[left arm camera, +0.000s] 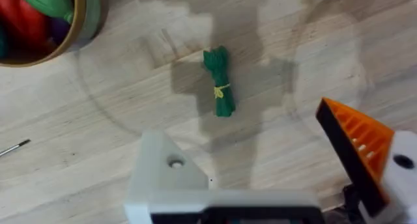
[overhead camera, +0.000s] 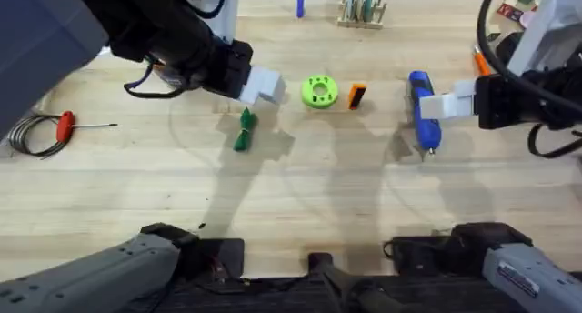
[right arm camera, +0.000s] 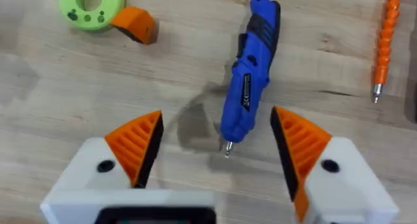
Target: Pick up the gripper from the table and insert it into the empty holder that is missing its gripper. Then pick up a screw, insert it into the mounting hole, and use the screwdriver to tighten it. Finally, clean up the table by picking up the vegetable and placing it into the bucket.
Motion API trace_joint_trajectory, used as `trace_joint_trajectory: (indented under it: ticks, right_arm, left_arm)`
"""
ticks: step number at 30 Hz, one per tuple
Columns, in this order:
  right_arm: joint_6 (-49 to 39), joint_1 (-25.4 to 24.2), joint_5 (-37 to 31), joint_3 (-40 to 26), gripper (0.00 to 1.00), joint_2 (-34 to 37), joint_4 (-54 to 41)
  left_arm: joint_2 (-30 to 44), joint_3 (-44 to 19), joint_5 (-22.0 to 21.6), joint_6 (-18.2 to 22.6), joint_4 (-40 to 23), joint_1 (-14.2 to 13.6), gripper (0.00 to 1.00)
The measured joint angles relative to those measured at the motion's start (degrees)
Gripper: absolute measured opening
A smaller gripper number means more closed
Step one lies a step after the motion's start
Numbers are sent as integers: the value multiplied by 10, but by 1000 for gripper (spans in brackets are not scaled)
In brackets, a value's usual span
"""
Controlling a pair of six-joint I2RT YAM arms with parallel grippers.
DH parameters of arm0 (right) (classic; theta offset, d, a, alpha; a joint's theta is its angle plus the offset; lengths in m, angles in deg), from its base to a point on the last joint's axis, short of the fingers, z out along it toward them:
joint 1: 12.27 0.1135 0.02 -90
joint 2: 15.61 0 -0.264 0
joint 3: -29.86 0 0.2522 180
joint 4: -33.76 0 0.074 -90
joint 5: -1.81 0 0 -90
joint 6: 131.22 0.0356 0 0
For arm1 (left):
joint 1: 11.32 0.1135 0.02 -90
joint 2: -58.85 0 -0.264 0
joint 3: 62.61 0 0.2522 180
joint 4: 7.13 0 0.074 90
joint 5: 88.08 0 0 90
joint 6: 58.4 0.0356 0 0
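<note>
Wood-grain table runs across the overhead view. At its far left lie a red-handled tool and a coil of wire. Next comes the left gripper, hanging above the boards with its fingers spread wide; the vegetable lies flat just below it, dark green and tied with a yellow band (the left wrist view shows this plainly). In that same wrist view the bucket sits near the vegetable, toy foods inside.

Toward the middle rests a lime-green disc, and the small orange-and-black gripper lies just beside it, on the disc's right. At the far edge stands a rack. Further right, the blue screwdriver lies on the table, tip toward the near side, with the right gripper spread open over it, fingers on either side. An orange ribbed rod lies beyond.
</note>
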Motion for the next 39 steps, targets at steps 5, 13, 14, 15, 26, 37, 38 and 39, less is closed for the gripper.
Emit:
trace_joint_trajectory:
  ticks: [5, 13, 14, 15, 26, 37, 38, 39]
  right_arm:
    - [0, 0, 0, 0, 991, 0, 0]
    - [0, 0, 0, 0, 991, 0, 0]
    - [0, 0, 0, 0, 991, 0, 0]
    - [0, 0, 0, 0, 991, 0, 0]
    - [0, 0, 0, 0, 990, 0, 0]
    - [0, 0, 0, 0, 991, 0, 0]
    - [0, 0, 0, 0, 991, 0, 0]
    - [0, 0, 0, 0, 991, 0, 0]
  left_arm:
    - [0, 0, 0, 0, 0, 0, 985]
    - [0, 0, 0, 0, -7, 0, 985]
    - [0, 0, 0, 0, -14, 0, 985]
    - [0, 0, 0, 0, -25, 0, 985]
    - [0, 0, 0, 0, -8, 0, 986]
    - [-3, 8, -39, 13, 123, 0, 986]
    - [-8, 14, -41, 21, 142, 0, 986]
    - [-15, 23, -43, 29, 163, 0, 986]
